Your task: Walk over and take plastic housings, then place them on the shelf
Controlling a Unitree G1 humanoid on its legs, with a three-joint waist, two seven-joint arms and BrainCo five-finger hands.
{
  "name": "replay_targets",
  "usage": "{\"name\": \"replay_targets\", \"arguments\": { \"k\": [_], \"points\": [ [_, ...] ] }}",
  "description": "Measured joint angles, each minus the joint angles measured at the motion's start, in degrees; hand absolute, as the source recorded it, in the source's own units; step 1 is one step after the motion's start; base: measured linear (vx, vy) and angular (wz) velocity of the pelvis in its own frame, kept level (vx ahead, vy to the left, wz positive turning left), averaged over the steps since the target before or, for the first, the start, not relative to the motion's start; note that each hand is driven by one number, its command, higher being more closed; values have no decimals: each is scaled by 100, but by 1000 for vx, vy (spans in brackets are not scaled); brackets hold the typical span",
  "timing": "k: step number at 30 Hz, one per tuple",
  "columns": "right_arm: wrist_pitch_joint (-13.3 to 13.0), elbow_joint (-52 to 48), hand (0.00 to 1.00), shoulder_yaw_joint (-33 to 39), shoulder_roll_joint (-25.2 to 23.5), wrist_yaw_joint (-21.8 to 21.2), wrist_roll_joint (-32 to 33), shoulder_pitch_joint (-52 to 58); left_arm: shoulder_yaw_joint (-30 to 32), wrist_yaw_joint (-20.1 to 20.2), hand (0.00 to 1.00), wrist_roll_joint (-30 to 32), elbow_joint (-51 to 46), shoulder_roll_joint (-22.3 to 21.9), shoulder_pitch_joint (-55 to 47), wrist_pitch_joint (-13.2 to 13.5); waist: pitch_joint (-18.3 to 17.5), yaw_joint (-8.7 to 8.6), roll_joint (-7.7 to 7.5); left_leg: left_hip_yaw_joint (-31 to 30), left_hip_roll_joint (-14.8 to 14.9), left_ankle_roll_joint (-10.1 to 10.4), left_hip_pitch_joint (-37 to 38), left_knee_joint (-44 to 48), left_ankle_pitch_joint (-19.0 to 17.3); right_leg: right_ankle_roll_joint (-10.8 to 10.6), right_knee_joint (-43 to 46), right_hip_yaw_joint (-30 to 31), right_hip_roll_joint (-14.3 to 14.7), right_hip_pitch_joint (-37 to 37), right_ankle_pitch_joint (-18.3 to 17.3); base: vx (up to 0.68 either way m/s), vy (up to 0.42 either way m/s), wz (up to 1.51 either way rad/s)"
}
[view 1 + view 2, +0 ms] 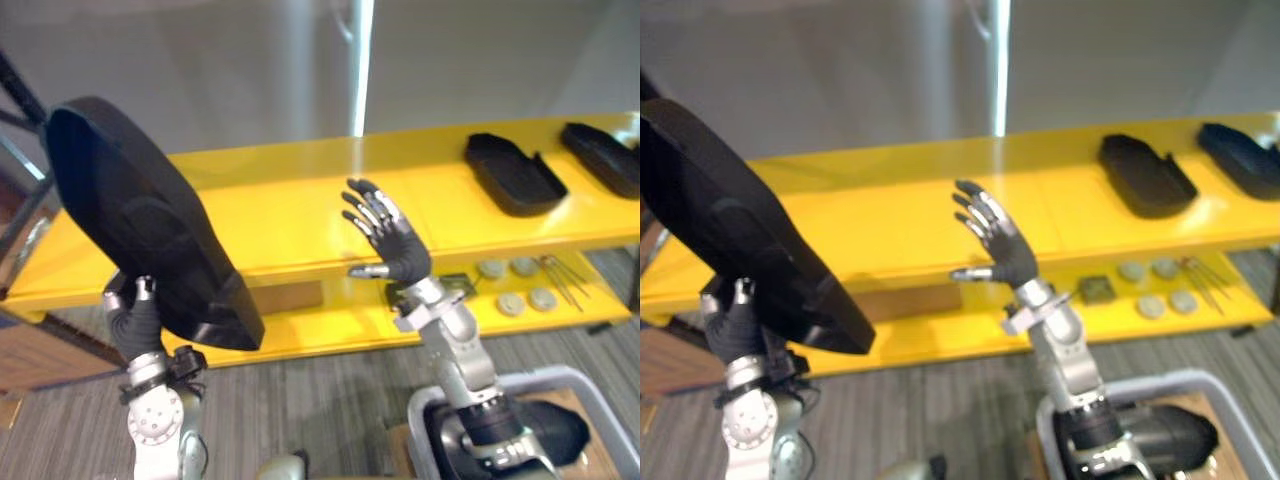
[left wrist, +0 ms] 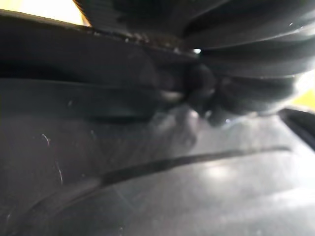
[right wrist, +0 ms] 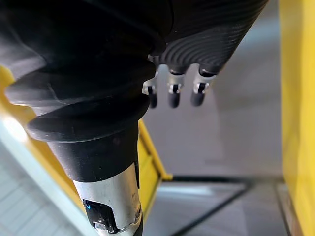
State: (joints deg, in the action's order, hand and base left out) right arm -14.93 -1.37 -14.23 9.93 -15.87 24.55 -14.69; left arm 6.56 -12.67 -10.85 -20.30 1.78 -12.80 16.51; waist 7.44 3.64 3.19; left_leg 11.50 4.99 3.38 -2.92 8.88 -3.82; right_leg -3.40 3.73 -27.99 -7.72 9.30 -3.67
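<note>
A large black plastic housing [image 1: 140, 215] is raised at the left, tilted on edge in front of the yellow shelf [image 1: 290, 210]. My left hand [image 1: 135, 315] grips its lower edge from below, fingers curled on it; its dark surface [image 2: 147, 187] shows close up in the left wrist view. My right hand [image 1: 395, 245] is held up in front of the shelf's middle, fingers [image 3: 172, 93] straight and spread, holding nothing. Two more black housings [image 1: 512, 172] [image 1: 605, 155] lie on the shelf top at the right.
The lower shelf level carries several grey discs [image 1: 515, 285], a small dark square part [image 1: 455, 283] and thin metal rods [image 1: 565, 280]. A grey bin [image 1: 590, 385] at the lower right holds another black housing [image 1: 555, 430]. Grey carpet lies in front of the shelf.
</note>
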Motion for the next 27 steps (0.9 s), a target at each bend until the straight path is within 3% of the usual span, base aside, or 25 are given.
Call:
{"name": "replay_targets", "arguments": {
  "k": [3, 7, 10, 13, 16, 20, 24, 27],
  "points": [
    [-4, 125, 0, -1, -232, 239, -73, 4, -46, 125, 100, 2, 2, 11, 17, -30, -22, 79, -68, -171, -334, -157, 101, -260, 171, -52, 49, -160, -267, 81, -35, 54, 189, 54],
    [-80, 254, 0, 15, -310, 511, -127, 141, -41, 197, 100, 3, 2, 24, -36, -39, -57, 106, -128, -128, -521, -232, 372, -541, 258, -89, 143, -107, -444, 144, -59, 10, 101, 0],
    [-158, 251, 0, 115, -368, 962, -317, 539, -68, 305, 100, 21, 2, 26, -83, -40, -109, 90, -259, 36, -602, -243, 512, -827, 338, -148, 216, 143, -525, 25, -101, -34, 49, -26],
    [-242, 232, 0, 522, -468, 1335, -357, 1064, -76, 435, 100, 56, 4, 29, -57, -39, -105, -83, -313, 119, -666, -288, 631, -952, 365, -126, 637, 302, -670, -165, -204, -32, 55, -23],
    [-276, 204, 0, 992, -525, 1709, -594, 1601, -116, 489, 100, 69, 38, 197, 12, -40, -40, -269, -356, 293, -655, -361, 864, -1003, 311, -82, 1632, 653, -822, -570, -228, -52, 101, -34],
    [-280, -289, 0, 1473, -686, 1849, -763, 1918, -104, 396, 100, 69, 120, 689, 299, -59, 71, -466, -563, 516, -582, -327, 851, -1043, 221, -29, 1126, 1213, -590, -582, -123, -55, 21, -39],
    [-260, -701, 0, 2118, -645, 1615, -647, 2217, -130, 19, 100, 243, 128, 606, 329, -206, 130, -509, -547, 712, -499, -236, 785, -1053, 293, -166, 421, 1386, -402, -401, 122, 5, -10, -24],
    [-238, -694, 0, 2333, -559, 1560, -470, 2376, -119, -111, 100, 238, 127, 454, 305, -209, 213, -540, -420, 745, -480, -205, 793, -1222, 362, -223, 210, 1388, -334, -348, 156, 19, -28, -5]
  ]
}}
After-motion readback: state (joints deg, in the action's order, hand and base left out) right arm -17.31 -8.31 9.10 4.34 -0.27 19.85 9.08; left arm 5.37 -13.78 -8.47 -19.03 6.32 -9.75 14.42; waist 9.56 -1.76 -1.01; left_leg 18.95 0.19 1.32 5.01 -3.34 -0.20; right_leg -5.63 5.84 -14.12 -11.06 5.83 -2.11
